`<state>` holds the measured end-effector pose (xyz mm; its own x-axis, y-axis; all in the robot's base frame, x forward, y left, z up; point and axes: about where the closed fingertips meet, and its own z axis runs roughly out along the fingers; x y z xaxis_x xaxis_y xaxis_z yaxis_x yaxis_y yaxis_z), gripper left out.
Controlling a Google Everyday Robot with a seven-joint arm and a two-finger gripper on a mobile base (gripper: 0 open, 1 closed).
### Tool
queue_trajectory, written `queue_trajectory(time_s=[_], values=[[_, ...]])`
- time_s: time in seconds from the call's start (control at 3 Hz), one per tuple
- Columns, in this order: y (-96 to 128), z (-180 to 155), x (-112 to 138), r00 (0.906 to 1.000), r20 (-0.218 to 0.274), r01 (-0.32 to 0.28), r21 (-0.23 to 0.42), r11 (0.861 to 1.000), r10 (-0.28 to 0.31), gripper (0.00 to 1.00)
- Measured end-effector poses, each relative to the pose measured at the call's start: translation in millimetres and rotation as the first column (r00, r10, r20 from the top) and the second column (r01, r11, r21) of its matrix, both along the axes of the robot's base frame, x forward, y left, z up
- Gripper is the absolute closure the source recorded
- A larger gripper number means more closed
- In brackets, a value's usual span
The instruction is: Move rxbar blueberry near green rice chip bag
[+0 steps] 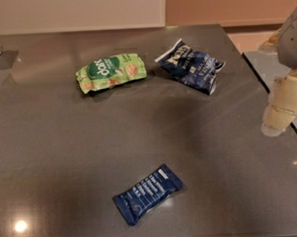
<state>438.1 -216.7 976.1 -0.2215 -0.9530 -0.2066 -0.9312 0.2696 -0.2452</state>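
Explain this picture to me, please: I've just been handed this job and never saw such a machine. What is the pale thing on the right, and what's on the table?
It is a mobile robot with one arm. The pale blocky thing at the right edge is the end of that arm with its pincer, over the table's right side and well apart from every packet. There is only this one view, looking down across the grey table; where the camera sits cannot be told. Three packets lie on the table: the small navy bar near the front, the green bag at the back, and a dark blue bag to its right. All three rest on the table, so none is held. The job is to bring the bar up beside the green bag.
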Motion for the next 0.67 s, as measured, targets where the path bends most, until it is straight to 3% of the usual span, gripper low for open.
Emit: queue_trajectory(time_s=[0.33,0.67], values=[[24.4,-8.5,0.5,0.9960,-0.040,-0.080,0.016,0.997,0.080,0.00],[60.2,-28.4,-2.3,0.9761,-0.091,-0.192,0.068,0.979,0.198,0.00]])
